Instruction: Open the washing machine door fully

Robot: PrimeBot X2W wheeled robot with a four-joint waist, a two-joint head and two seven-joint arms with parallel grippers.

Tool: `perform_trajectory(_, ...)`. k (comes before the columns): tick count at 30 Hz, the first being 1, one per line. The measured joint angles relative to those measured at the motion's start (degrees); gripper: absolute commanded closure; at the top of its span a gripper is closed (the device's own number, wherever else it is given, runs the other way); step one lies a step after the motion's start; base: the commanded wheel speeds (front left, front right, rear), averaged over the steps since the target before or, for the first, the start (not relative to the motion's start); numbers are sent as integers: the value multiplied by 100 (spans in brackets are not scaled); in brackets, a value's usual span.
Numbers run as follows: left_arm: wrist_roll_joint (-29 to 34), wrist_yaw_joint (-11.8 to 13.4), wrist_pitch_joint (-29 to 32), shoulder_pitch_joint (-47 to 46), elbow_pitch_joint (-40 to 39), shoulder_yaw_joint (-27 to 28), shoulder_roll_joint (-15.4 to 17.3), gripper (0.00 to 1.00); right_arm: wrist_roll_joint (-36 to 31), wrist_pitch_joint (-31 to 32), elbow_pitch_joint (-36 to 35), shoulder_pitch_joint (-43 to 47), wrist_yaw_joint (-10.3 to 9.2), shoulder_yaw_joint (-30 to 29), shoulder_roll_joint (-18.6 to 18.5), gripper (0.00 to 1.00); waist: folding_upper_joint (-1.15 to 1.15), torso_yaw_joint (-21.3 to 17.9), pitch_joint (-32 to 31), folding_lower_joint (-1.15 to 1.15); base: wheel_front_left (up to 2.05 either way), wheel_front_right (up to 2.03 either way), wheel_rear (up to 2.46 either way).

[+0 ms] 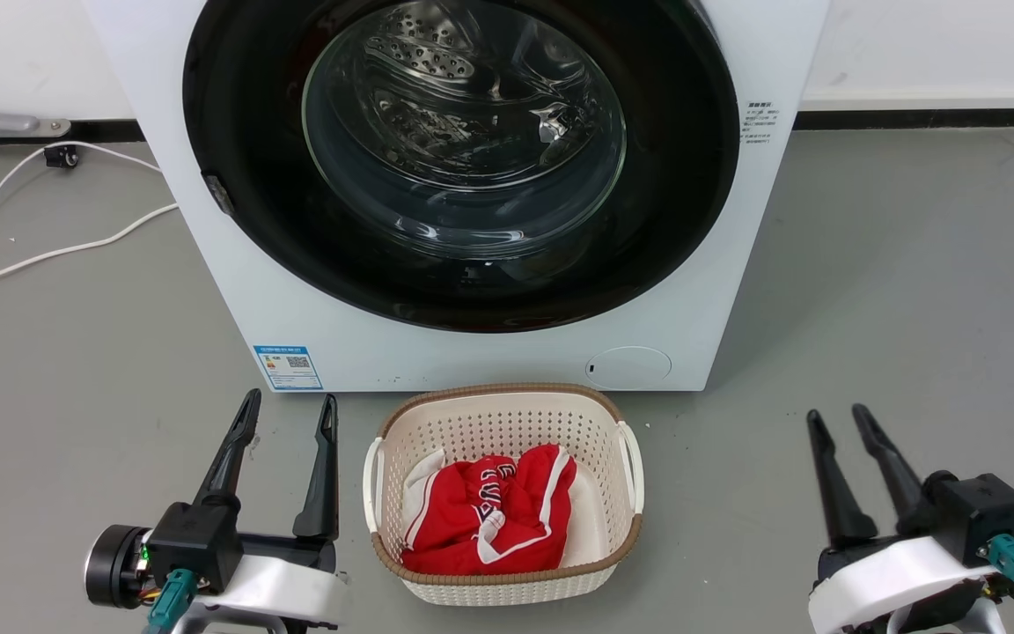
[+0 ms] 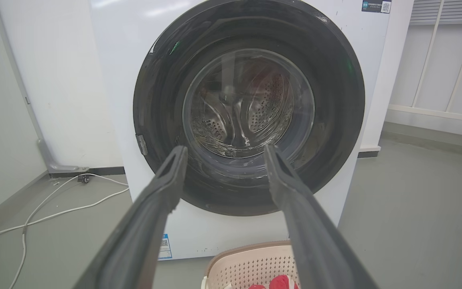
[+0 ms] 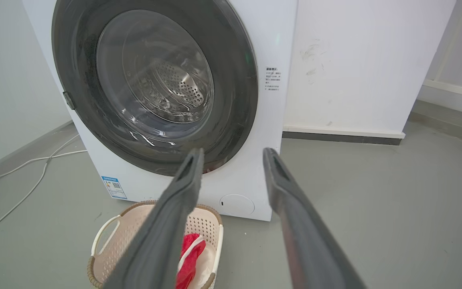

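washing machine door point(image 1: 463, 150) closed, jaws spread

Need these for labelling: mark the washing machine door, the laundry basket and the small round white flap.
washing machine door point(image 1: 463, 150), head view, on its glass bowl centre.
laundry basket point(image 1: 507, 389), head view, on its brown far rim.
small round white flap point(image 1: 628, 366), head view, on its middle.

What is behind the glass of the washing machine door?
Through the glass of the washing machine door, a perforated steel drum with a raised paddle is visible. The door's black ring covers the drum's outer parts, so what lies there cannot be seen.
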Motion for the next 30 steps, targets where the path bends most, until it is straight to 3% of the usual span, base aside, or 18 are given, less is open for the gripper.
perform_trajectory(7, 7, -20, 0, 0, -3, 26, -19, 0, 535, -97, 60, -2, 0, 27, 0, 100, 0, -11, -2, 0, 0, 0, 0)
perform_trajectory(10, 7, -22, 0, 0, -4, 42, -24, 0, 1824, -278, 207, -4, 0, 104, 0, 100, 0, -18, -5, 0, 0, 0, 0)
perform_trajectory(14, 5, -27, 0, -1, -12, 80, -29, 0, 3067, -644, 481, -132, 0, 223, 3, 100, 0, -38, 33, 0, 0, 0, 0)
perform_trajectory(22, -9, -30, -8, -105, -40, 159, -46, 0, 6970, -1045, 1000, -796, -1, 385, 7, 100, 0, -51, 203, -1, 0, 0, 0)
perform_trajectory(23, -9, -30, -8, -105, -40, 159, -46, 0, 6970, -1045, 1000, -796, -1, 385, 7, 100, 0, -51, 203, -1, 0, 0, 0)
perform_trajectory(24, -34, -30, -8, -151, -60, 182, -49, 0, 7661, -1059, 1070, -1077, -1, 337, 5, 100, 0, -61, 270, 0, 0, 0, 0)
perform_trajectory(28, -77, -29, -9, -264, -101, 259, -55, 0, 8413, -1070, 1249, -1701, -1, 100, 11, 100, 0, -89, 453, 0, 0, 0, 0)
perform_trajectory(30, -85, -27, -9, -304, -122, 283, -57, 0, 8477, -1076, 1328, -1863, -1, 54, 11, 100, 0, -98, 509, 0, 0, 0, 0)
